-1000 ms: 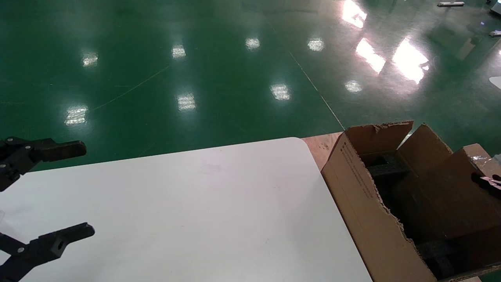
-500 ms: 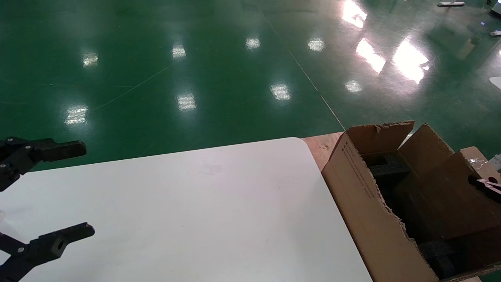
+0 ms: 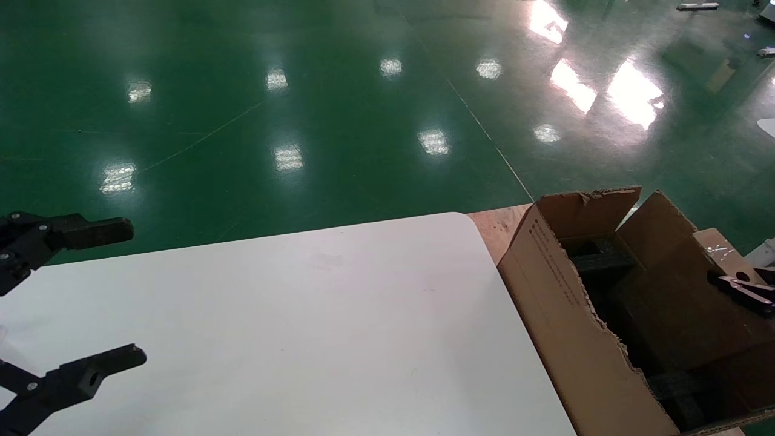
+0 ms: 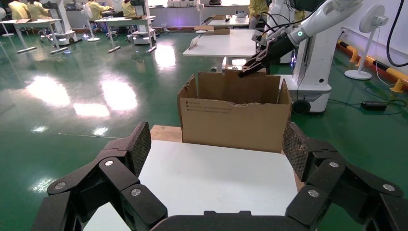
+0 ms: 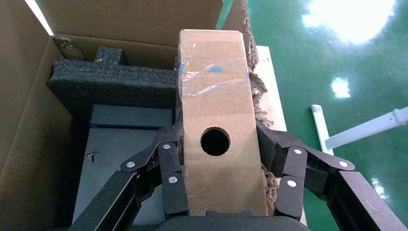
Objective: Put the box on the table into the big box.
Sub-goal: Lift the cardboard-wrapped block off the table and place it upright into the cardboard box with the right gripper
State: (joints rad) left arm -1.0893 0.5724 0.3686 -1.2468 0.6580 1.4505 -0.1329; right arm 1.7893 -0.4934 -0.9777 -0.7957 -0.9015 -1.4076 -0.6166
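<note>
The table [image 3: 290,315] is plain white, and past its far-right corner shows a reddish-brown wooden surface [image 3: 493,225], all above a glossy green floor [image 3: 303,109] mottled with white light patches. The big box [image 3: 563,315] is brown corrugated cardboard with small dark print on one side and black foam blocks [image 5: 113,82] inside (a grey-blue panel [image 5: 122,159] lies beside them). The box [image 5: 216,125] is a lighter tan with a dark round hole, shiny clear tape and blue marks beneath it, clasped by the right gripper [image 5: 219,178] in black; the left gripper [image 3: 79,303] is black too.
</note>
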